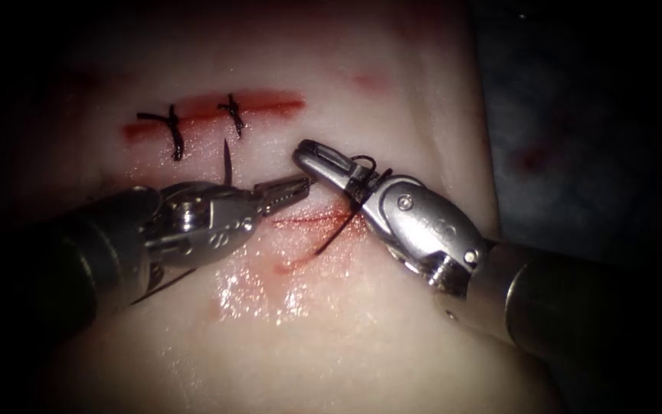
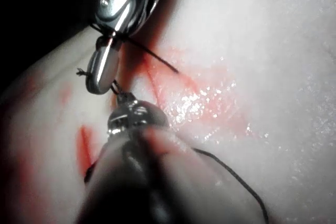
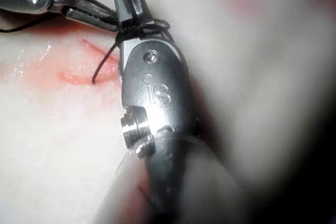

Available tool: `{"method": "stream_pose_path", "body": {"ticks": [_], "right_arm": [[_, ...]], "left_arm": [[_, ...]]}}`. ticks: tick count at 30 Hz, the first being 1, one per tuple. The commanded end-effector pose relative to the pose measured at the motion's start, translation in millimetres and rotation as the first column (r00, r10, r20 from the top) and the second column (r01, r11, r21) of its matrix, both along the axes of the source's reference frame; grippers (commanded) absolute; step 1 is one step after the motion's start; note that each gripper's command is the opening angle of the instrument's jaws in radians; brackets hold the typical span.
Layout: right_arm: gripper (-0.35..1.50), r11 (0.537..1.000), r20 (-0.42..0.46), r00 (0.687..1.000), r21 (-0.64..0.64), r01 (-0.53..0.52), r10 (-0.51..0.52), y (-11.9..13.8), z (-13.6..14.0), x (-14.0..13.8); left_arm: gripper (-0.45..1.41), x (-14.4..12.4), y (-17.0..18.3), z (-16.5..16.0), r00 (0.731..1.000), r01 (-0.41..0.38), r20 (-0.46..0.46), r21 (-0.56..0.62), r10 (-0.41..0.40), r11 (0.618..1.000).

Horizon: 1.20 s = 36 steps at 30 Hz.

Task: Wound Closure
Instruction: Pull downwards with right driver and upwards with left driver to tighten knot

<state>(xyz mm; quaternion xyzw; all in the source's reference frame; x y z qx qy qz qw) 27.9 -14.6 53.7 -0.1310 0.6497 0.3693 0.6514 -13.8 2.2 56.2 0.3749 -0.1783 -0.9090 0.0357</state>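
Your left tool [image 1: 289,190] is lying low over the tissue [image 1: 331,330] with its jaws drawn together; whether they are pinching thread, you cannot tell. Your right tool [image 1: 317,159] is meeting it tip to tip, jaws closed, with thread [image 1: 363,182] wound around them and a free end [image 1: 335,236] trailing over the red fluid [image 1: 308,221]. Two stitches [image 1: 174,132] are sitting across the cut [image 1: 216,107] beyond.

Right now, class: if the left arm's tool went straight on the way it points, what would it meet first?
Probably the right arm's tool: the left arm's tool points right, toward its thread-wrapped jaws close ahead. Depth is unclear, so it might pass just beside them.
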Motion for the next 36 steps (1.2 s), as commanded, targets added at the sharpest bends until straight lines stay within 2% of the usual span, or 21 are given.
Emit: {"method": "stream_pose_path", "body": {"ticks": [1,4,9,15,18,24,32,36], "right_arm": [[-0.35,1.0,0.015,1.0,-0.019,0.003,-0.002,-1.1,0.7,0.5],[-0.35,0.999,0.025,1.0,-0.042,0.012,-0.011,-2.8,0.6,0.4],[-0.35,0.997,0.026,1.0,-0.074,0.008,-0.006,-4.3,0.6,0.3],[-0.35,0.995,0.031,0.999,-0.098,0.024,-0.021,-7.6,1.3,0.2],[-0.35,0.994,0.037,0.999,-0.1,0.031,-0.028,-8.9,0.8,0.1],[-0.35,0.995,0.04,0.999,-0.094,0.03,-0.027,-9.3,-0.1,0.6],[-0.35,0.994,0.052,0.998,-0.1,0.034,-0.029,-9.5,-0.4,1.1],[-0.35,0.993,0.066,0.997,-0.104,0.051,-0.044,-10.9,0.1,0.9]], "left_arm": [[-0.45,0.0,0.5,0.4,1.0,0.005,-0.002,-0.005,-0.005,1.0],[-0.45,1.8,1.1,0.0,1.0,0.018,-0.013,-0.007,-0.018,1.0],[-0.45,3.2,2.0,-0.5,0.999,0.038,-0.016,-0.01,-0.038,0.999],[-0.45,3.7,3.8,-2.1,0.999,0.054,-0.008,-0.013,-0.054,0.998],[-0.45,3.7,5.6,-3.1,0.998,0.06,-0.012,-0.023,-0.06,0.998],[-0.45,2.4,9.3,-5.1,0.997,0.068,-0.029,-0.047,-0.069,0.997],[-0.45,0.2,13.0,-5.5,0.997,0.073,-0.023,-0.058,-0.074,0.996],[-0.45,-0.2,14.6,-5.5,0.997,0.076,-0.027,-0.068,-0.078,0.995]]}}
